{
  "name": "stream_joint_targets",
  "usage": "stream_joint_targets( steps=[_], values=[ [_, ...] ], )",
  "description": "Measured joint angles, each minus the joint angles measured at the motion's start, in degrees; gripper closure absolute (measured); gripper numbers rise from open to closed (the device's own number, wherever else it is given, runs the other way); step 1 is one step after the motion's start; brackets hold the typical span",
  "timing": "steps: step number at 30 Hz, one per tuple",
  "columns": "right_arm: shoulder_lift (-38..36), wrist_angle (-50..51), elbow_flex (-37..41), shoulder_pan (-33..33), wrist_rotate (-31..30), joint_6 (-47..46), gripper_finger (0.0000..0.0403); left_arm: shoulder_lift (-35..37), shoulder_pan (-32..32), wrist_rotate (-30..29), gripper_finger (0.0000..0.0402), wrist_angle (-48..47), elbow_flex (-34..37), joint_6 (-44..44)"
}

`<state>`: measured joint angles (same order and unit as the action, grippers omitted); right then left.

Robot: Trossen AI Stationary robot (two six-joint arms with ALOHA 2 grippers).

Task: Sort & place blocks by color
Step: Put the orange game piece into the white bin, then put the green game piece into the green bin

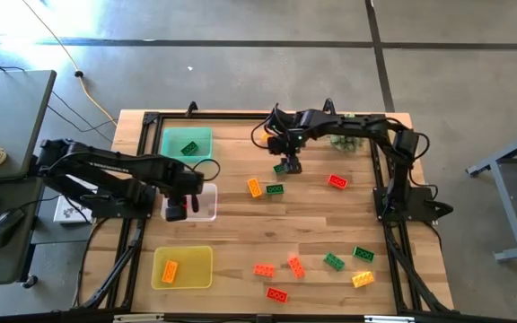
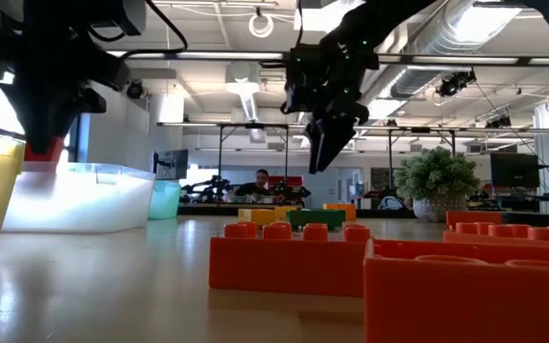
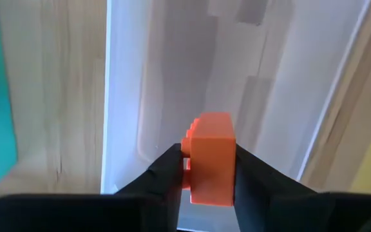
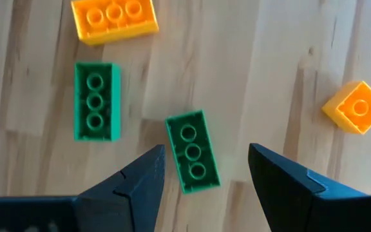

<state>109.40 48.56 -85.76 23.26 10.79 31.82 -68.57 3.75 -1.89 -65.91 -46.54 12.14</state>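
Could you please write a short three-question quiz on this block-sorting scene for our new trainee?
1. True or false: the left gripper holds a green block.
2. Which tray lies under the left gripper: A green tray, B clear tray, C yellow tray?
3. What colour is the block below the right gripper?

Key: 1 false, it holds a red block. 2 B. 3 green; the gripper is open above it.

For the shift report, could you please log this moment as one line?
left gripper: holds red block over clear tray | right gripper: open above green block | green tray: one green block
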Motion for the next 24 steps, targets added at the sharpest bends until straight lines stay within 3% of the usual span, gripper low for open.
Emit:
stream_joint_targets(
  steps=[11, 24],
  values=[
    [3.90, 1.39, 0.01, 0.05, -1.33, 3.98, 0.0192, -1.39, 0.00, 3.77, 0.0217, 0.11, 0.00, 6.76],
    [8.87, 1.60, 0.01, 0.44, -2.25, 4.67, 0.0192, -1.28, 0.00, 4.48, 0.0202, 0.09, 0.00, 9.26]
  ],
)
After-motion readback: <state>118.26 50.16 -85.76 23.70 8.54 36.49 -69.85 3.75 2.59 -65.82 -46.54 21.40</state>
